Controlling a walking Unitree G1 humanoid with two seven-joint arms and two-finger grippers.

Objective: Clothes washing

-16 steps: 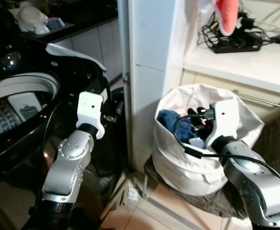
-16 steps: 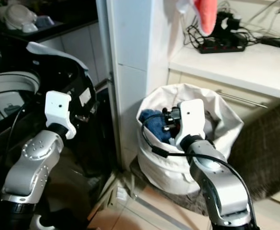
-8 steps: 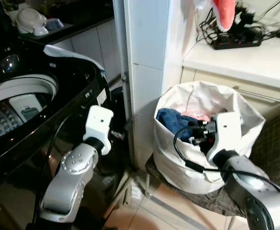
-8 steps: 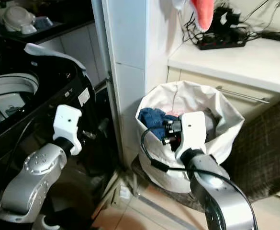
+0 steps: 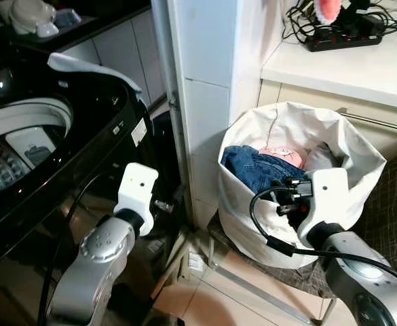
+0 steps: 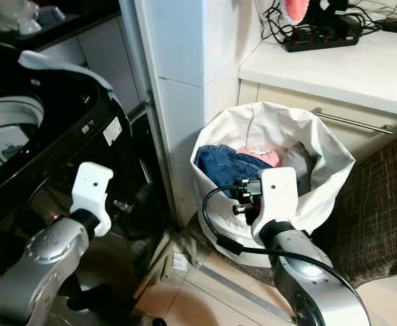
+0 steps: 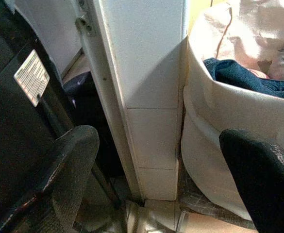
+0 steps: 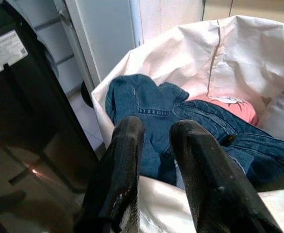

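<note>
The black washing machine (image 5: 42, 136) stands open on the robot's left, its drum showing, with a white tiled pillar (image 5: 205, 102) between it and the white laundry bag (image 5: 252, 224) under the counter (image 5: 361, 68). Over the last second the view has tipped down and closer to the bag, and the right gripper (image 8: 154, 145), which was in among the clothes, now sits back at the near rim, empty, its fingers nearly together with only a slim gap. That suggests no garment has been lifted yet and the pick must be tried again. The blue jeans (image 8: 151, 111) lie just beyond its fingertips, on top, beside a pink garment (image 8: 229, 107). The left gripper (image 7: 156, 194) hangs spread open and idle, low by the pillar.
</note>
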